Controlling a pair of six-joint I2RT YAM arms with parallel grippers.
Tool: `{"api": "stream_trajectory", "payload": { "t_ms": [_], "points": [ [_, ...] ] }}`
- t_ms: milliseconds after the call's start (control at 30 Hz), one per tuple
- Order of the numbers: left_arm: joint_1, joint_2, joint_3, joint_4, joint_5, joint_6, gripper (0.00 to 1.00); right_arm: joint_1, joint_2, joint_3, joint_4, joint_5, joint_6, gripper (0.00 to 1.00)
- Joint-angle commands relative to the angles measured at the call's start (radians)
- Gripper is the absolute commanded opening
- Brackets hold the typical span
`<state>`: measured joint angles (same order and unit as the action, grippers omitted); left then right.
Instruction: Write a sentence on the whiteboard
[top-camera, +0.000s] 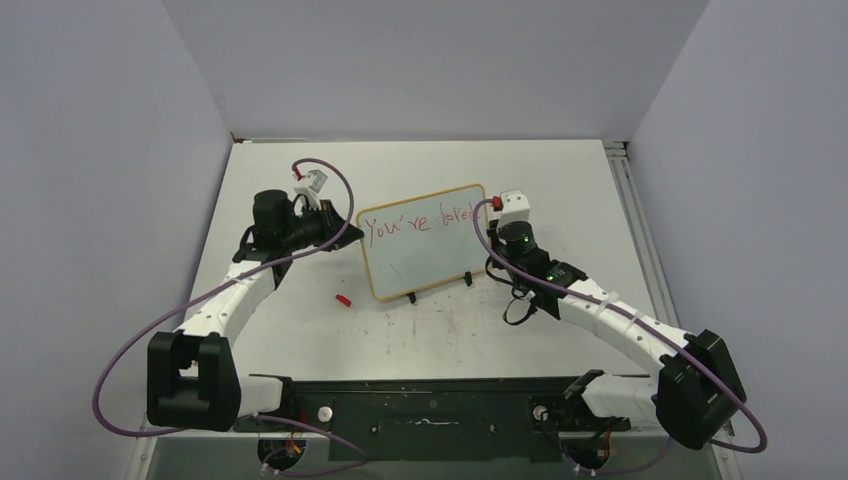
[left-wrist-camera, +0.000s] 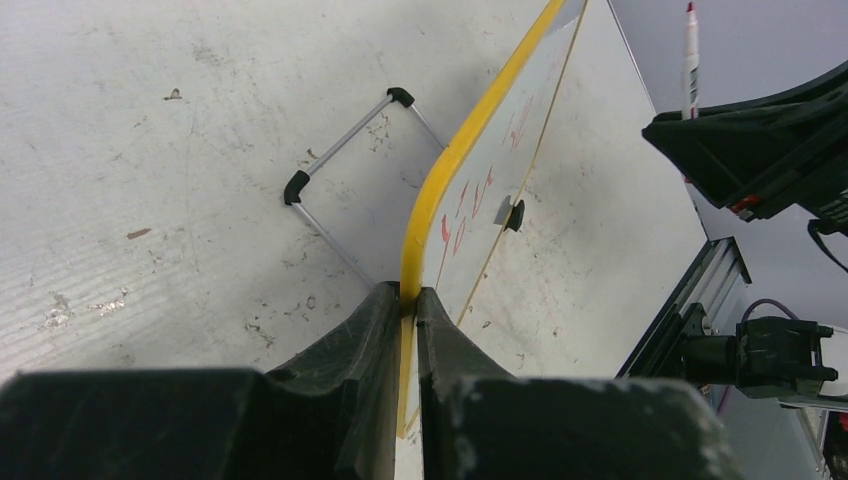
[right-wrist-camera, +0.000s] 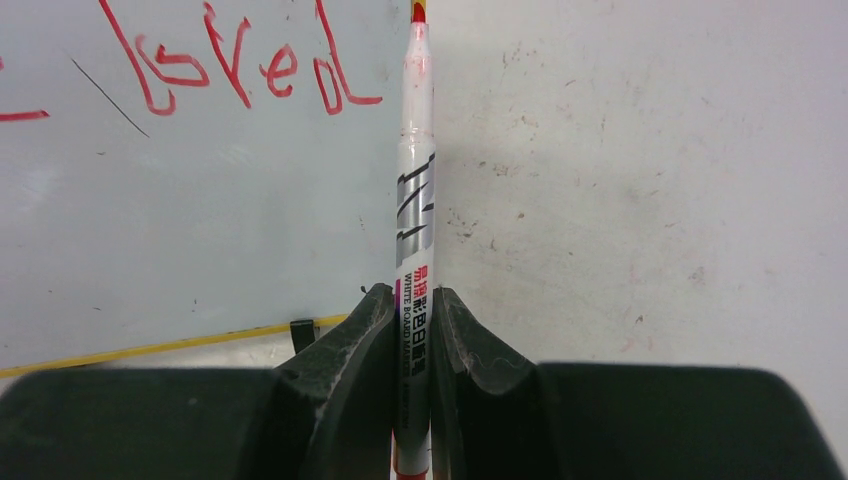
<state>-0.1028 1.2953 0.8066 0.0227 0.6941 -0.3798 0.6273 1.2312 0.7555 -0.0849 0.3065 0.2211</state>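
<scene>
Arm bases (top-camera: 190, 385) are seen at the near edge of the desk (top-camera: 570, 180), bolted side by side.

Left pincer (left-wrist-camera: 408, 295): jaws shut tight on the left edge of the whiteboard (top-camera: 430, 265), the yellow-tan frame pinched between the pads. The board is judged to be steadied by this grip. It stands tilted on its small black feet (top-camera: 411, 297) at mid-desk, between the two arms.

Small red piece (top-camera: 343, 299), probably a marker cap, is left lying on the desk near the board's left foot, apart from it.

The sentence (top-camera: 412, 225) is seen as red cursive along the top of the board. "You're loved" can be read in the overhead view, and "loved" is confirmed close up in the right wrist view. Below that line the board face is blank apart from a faint grey scuff.

Right pincer (right-wrist-camera: 412, 300): jaws closed on the barrel of a white marker (right-wrist-camera: 416, 200), tip pointed away from the camera. The tip is placed at the board's right edge, just past the final "d". Whether it touches cannot be told.

Progress is judged as well along: one line is written and legible. If more words are wanted, room is left only on a lower line, so the marker would have to be brought back to the left and lower. Board release and marker put-down are not yet done.
</scene>
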Motion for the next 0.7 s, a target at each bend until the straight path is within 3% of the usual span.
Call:
{"api": "stream_trajectory", "payload": {
  "t_ms": [0,300,667],
  "points": [
    [0.003,-0.045,-0.006,-0.019,-0.027,0.036,0.00,-0.004,-0.074,0.036,-0.030,0.008,-0.005,0.05],
    [-0.020,-0.060,-0.015,-0.092,-0.074,0.095,0.00,-0.004,-0.133,0.012,-0.031,0.000,-0.005,0.05],
    [-0.014,0.007,0.062,0.029,-0.025,0.026,0.00,-0.003,-0.139,0.011,-0.027,-0.003,-0.011,0.05]
  ]
}}
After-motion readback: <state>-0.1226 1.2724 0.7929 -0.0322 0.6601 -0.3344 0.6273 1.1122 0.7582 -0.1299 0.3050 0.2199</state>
